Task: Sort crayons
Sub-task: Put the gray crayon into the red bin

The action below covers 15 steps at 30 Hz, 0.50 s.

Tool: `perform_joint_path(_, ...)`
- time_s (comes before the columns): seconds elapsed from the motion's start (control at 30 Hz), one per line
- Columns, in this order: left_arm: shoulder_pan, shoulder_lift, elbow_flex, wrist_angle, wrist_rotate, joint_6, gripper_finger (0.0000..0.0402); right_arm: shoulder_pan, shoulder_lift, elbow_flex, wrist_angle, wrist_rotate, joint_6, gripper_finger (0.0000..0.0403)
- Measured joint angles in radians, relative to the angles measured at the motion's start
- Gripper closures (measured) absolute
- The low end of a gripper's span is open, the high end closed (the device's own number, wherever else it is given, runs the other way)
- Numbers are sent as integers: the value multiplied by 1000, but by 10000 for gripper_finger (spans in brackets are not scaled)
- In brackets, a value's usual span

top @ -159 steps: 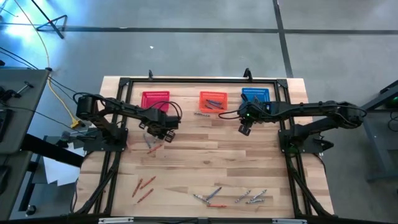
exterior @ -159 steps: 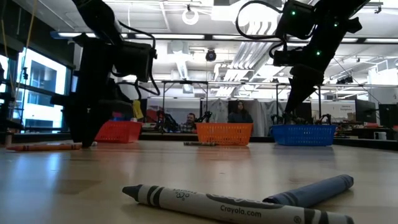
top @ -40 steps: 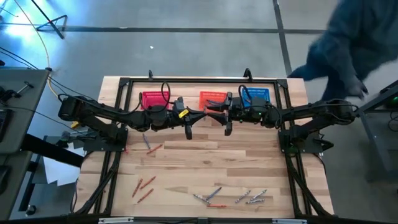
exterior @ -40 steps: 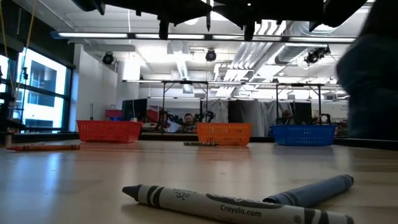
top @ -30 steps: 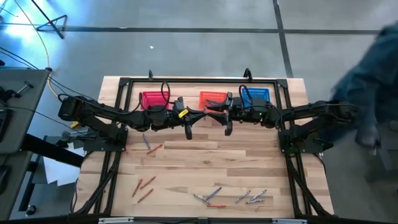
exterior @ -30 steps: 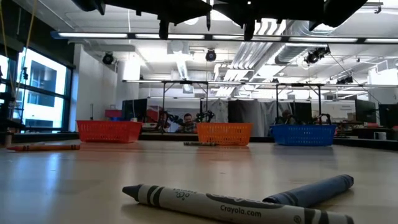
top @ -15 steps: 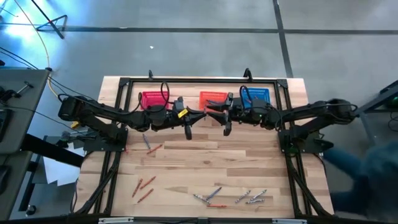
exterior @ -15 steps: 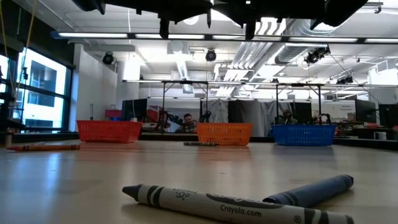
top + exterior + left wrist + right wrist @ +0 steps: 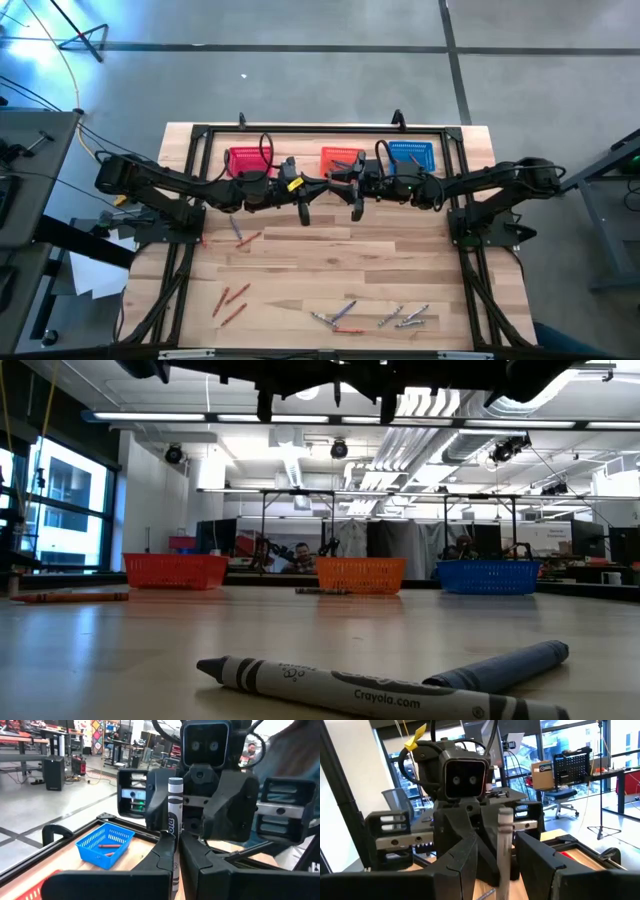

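Currently handing over above the tabletop's far-middle: left gripper (image 9: 175,851) is pinching the grey crayon (image 9: 174,805) upright, jaws closed on it; right gripper (image 9: 496,851) is straddling it, jaws apart. Right should clamp before left releases.

Open bench (image 9: 400,262) across the middle, between back-edge baskets and front-edge crayons (image 9: 372,318) — wide passage. Blocked above the back centre: left gripper (image 9: 322,183) and right gripper (image 9: 338,183) nose to nose — no way between. Frame rails (image 9: 178,270) along both side edges.
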Motion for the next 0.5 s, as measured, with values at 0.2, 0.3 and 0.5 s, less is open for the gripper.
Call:
perform_joint_path(0.2, -2, 10, 0, -2, -1, 0, 401, 0, 0, 4, -6, -1, -1, 293)
perform_joint_path(0.3, -2, 9, 0, 4, 0, 0, 401, 0, 0, 4, -16, -1, 0, 327)
perform_joint_path(0.5, -3, 9, 0, 3, -3, 0, 401, 0, 0, 4, -20, -1, 0, 391)
